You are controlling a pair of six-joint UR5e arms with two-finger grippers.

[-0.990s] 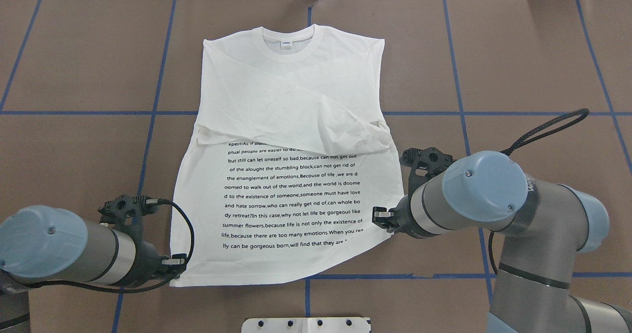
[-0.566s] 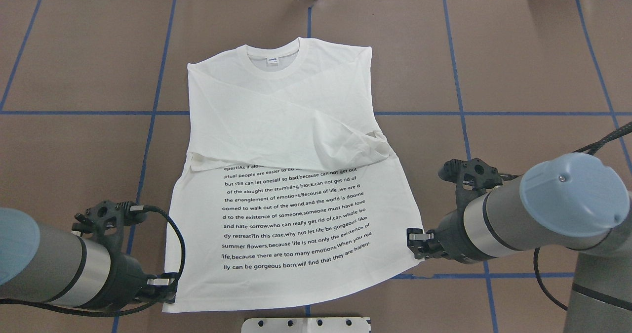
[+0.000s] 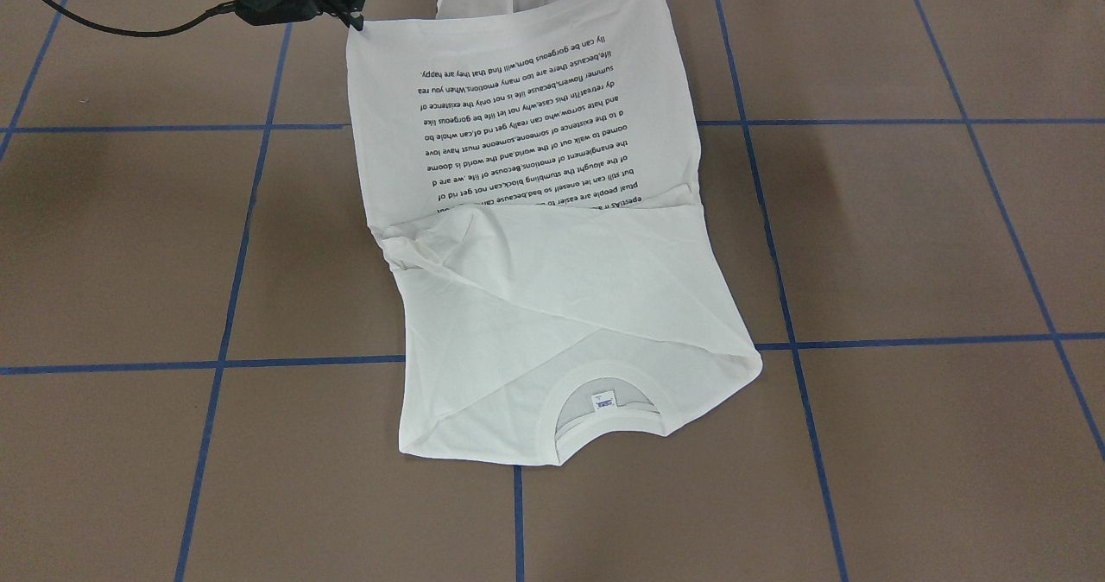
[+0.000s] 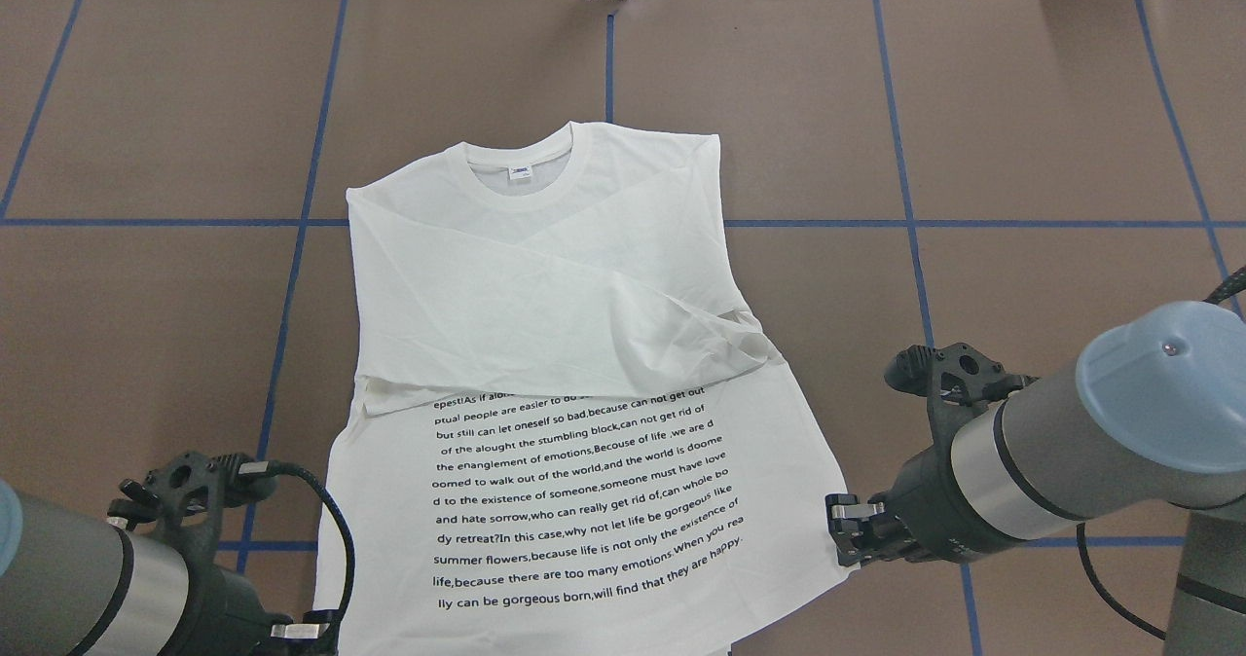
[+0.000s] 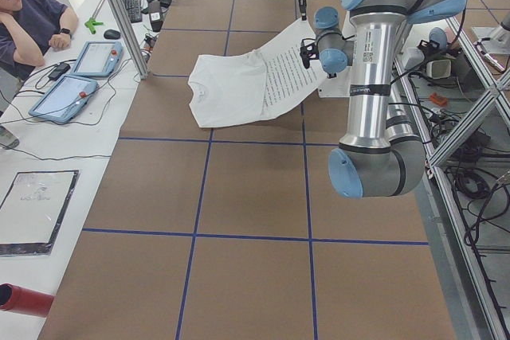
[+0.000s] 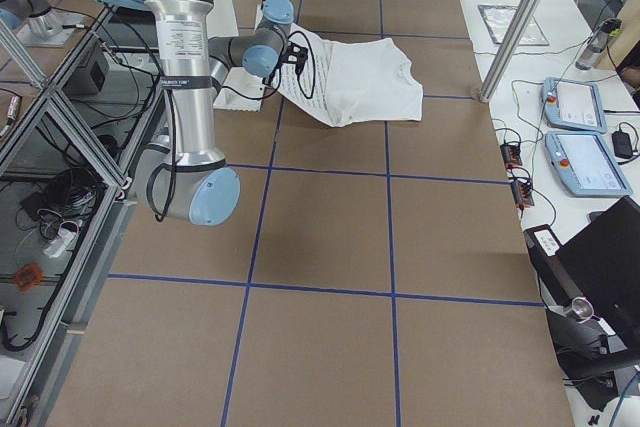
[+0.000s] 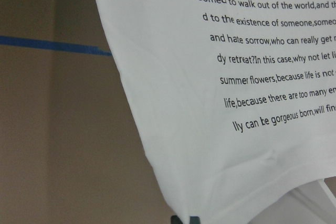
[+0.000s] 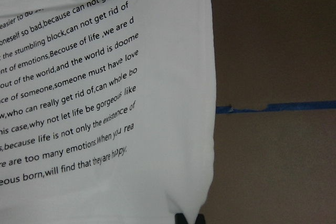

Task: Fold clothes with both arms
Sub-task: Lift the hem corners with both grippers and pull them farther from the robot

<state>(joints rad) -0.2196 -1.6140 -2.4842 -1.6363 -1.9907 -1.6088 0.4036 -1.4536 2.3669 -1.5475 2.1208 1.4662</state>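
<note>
The limp, light T-shirt (image 4: 545, 276) is held at its lower-frame hem corners by the left pincer (image 4: 310, 629) and right pincer (image 4: 837, 529). Sagging between them is expected.

brown table (image 4: 1051, 130), blue tape grid (image 4: 905, 179)

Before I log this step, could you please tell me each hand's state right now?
Left hand: closed on the T-shirt's bottom corner.
Right hand: closed on the T-shirt's other bottom corner.
</note>
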